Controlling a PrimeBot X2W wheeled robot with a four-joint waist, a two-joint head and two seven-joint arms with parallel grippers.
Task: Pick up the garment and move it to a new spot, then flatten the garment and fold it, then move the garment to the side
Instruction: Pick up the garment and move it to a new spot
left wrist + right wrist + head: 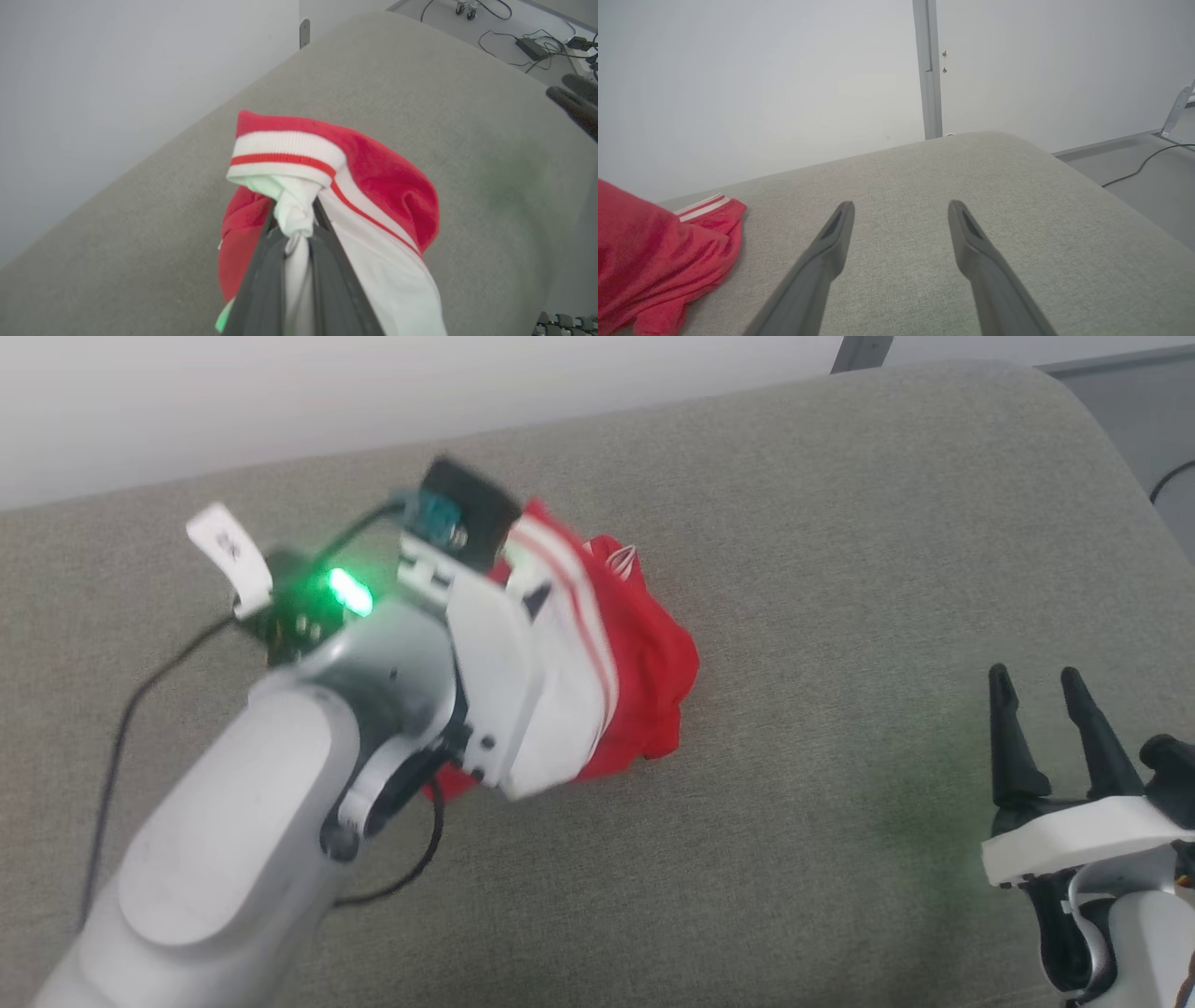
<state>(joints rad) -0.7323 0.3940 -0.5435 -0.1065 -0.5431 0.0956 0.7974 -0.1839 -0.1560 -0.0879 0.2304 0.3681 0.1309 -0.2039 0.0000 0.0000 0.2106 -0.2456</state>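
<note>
Left gripper [294, 210]: clenched on white sleeve cloth of the garment [644, 663].
Garment: bunched on the cushion [840, 523], toward its far edge.
Right gripper [1035, 674]: spread, nothing grasped, near right edge.

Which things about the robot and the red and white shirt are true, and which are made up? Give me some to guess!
1. The left gripper is shut on a white part of the garment. True.
2. The right gripper is holding the garment too. False: its fingers are spread open with nothing between them, off to the side of the garment.
3. The garment is folded flat and neat. False: it is bunched up in a crumpled bundle.
4. A grey cushion is underneath the garment. True.
</note>
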